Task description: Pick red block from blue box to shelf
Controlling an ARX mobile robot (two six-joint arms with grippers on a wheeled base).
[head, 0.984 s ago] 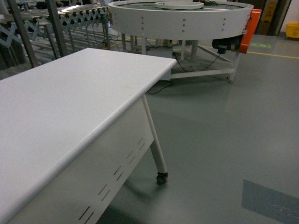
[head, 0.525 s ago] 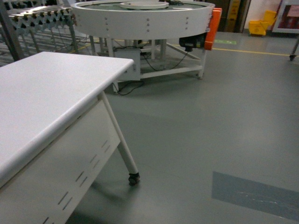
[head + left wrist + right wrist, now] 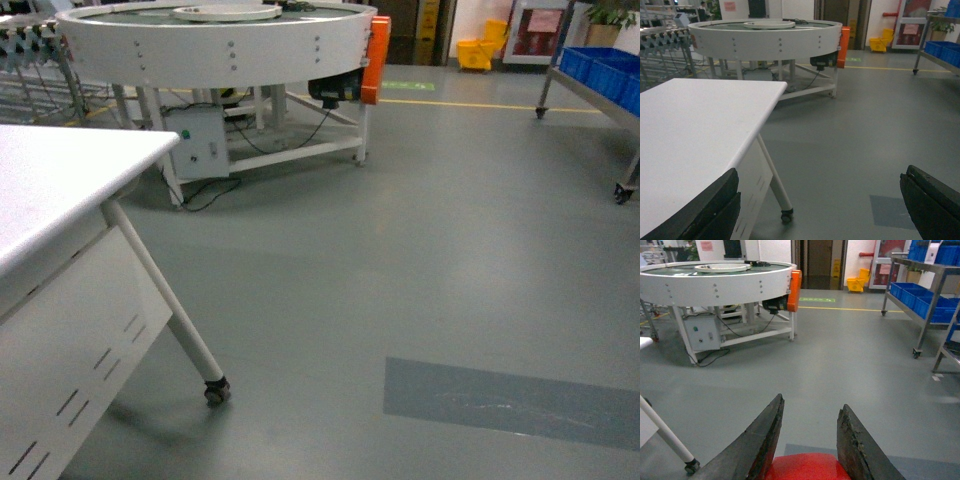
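In the right wrist view my right gripper [image 3: 812,402] is shut on the red block [image 3: 805,467], whose glossy top shows between the two dark fingers at the bottom edge, above the grey floor. My left gripper [image 3: 820,210] hangs wide open with nothing between its fingers, beside the corner of the white table [image 3: 700,130]. The shelf [image 3: 920,264], a grey steel rack on castors, stands far off to the right, and its post [image 3: 549,85] shows at the head view's top right. The blue box is out of view. Neither gripper shows in the head view.
A round white conveyor [image 3: 220,40] on a frame stands straight ahead, with an orange guard [image 3: 376,60]. Dark blue crates [image 3: 920,297] sit on the rack. A table leg with a castor [image 3: 214,390] is at the near left. A yellow mop bucket [image 3: 478,53] sits by the far wall.
The head view has swung to the right: the table and round conveyor slid leftwards in it, and the rack with blue crates came into sight at the right.
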